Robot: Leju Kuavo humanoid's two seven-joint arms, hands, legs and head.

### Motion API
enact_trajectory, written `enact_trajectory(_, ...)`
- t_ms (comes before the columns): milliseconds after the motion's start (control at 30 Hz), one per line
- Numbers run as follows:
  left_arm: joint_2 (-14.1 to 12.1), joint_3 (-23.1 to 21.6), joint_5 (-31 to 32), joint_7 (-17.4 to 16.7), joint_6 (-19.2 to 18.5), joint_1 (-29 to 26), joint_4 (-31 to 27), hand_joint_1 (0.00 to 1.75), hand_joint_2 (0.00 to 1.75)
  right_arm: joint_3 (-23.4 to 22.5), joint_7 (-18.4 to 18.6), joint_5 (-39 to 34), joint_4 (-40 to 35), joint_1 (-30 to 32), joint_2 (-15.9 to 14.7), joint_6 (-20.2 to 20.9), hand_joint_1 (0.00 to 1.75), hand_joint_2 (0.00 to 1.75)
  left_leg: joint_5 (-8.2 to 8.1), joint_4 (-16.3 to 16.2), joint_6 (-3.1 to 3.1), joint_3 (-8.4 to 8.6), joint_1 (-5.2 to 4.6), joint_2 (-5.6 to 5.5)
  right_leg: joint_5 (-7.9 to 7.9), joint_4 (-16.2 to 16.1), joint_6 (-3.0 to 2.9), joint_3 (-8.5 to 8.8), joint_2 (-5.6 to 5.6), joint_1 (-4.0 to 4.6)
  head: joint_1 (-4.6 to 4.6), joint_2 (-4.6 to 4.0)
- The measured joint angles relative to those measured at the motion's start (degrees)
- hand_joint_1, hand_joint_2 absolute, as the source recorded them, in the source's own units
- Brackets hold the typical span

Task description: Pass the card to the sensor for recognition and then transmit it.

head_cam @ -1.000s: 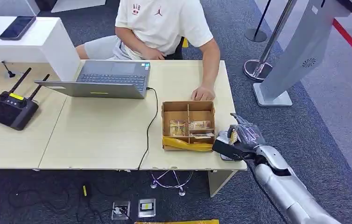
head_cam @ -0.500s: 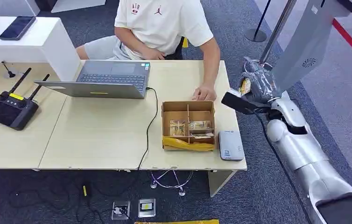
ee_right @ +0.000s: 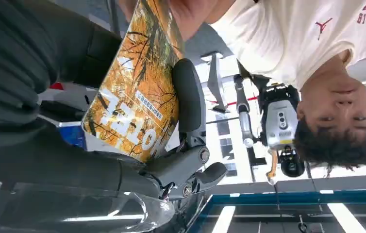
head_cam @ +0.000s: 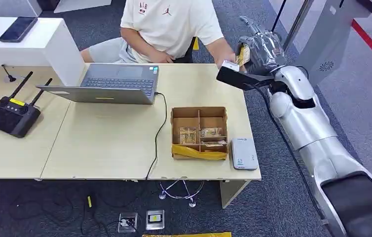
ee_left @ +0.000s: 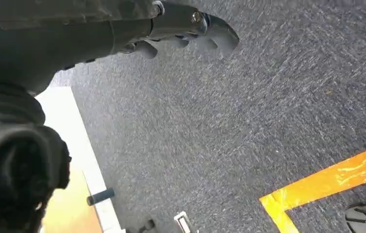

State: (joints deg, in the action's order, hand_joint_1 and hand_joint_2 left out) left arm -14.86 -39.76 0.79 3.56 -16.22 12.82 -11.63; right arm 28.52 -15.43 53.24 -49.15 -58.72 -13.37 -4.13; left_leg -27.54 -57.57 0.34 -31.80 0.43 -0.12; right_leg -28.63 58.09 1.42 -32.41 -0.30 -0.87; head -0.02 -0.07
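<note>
The right robot hand (head_cam: 259, 48), gripping the card (head_cam: 244, 54), has risen from the sensor (head_cam: 244, 154) toward the person (head_cam: 174, 24), whose hand has left the tabletop (head_cam: 115, 143).

orange-yellow card (ee_right: 135, 99), white shirt (head_cam: 171, 22)

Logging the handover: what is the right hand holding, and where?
The right hand holds the card, its fingers across the printed face.

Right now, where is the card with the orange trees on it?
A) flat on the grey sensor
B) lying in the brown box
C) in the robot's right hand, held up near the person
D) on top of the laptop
C: the right robot hand grips the card, raised beside the person.
</note>
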Motion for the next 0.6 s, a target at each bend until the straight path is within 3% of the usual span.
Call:
enact_trajectory(200, -0.39, -0.04, 0.39, 0.0, 0.0, 0.6, 0.0, 0.0, 0.0, 1.14, -0.52, 0.96, 5.85, -1.53, 2.88, -0.41, 1.55, 1.75, 0.0, 0.0, 0.0, 0.0, 0.0, -0.01, 0.0, 0.0, 0.0, 0.0, 0.0, 0.0, 0.02, 0.0)
enact_trajectory(233, -0.46, -0.04, 0.41, 0.0, 0.0, 0.64, 0.0, 0.0, 0.0, 1.42, -0.61, 1.14, 6.62, -1.66, 3.37, -0.41, 1.01, 1.75, 0.0, 0.0, 0.0, 0.0, 0.0, -0.01, 0.0, 0.0, 0.0, 0.0, 0.01, 0.0, 0.02, 0.0)
enact_trajectory(267, -0.55, -0.04, 0.41, 0.0, 0.0, 0.68, 0.0, 0.0, 0.0, 1.62, -0.59, 1.53, 7.43, -1.85, 3.91, -0.46, 0.7, 1.75, 0.0, 0.0, 0.0, 0.0, 0.0, -0.01, 0.0, 0.0, 0.0, -0.01, 0.01, 0.0, 0.0, 0.0)
enact_trajectory(333, -0.63, -0.04, 0.37, 0.0, 0.0, 0.75, 0.0, 0.0, 0.0, 1.99, -0.15, 2.03, 9.64, -2.51, 4.94, -0.72, 0.1, 1.75, 0.0, 0.0, 0.0, 0.0, 0.0, -0.01, 0.0, 0.0, 0.0, -0.01, 0.01, 0.0, 0.0, 0.0)
enact_trajectory(367, -0.7, -0.04, 0.37, 0.0, 0.0, 0.75, 0.0, 0.0, 0.0, 2.21, -0.04, 2.1, 10.4, -2.78, 5.27, -0.9, 0.0, 1.75, 0.0, 0.0, 0.0, 0.01, 0.01, 0.0, 0.0, 0.0, 0.0, -0.01, 0.01, 0.01, 0.02, 0.0)
enact_trajectory(600, -0.98, -0.04, 0.17, -0.07, 0.0, 0.73, 0.0, 0.0, 0.0, 3.15, 1.6, 2.27, 16.33, -4.32, 7.45, -3.0, 0.0, 1.75, 0.0, -0.01, -0.01, 0.02, 0.01, -0.01, 0.0, 0.0, 0.0, 0.0, 0.01, 0.01, 0.0, 0.0)
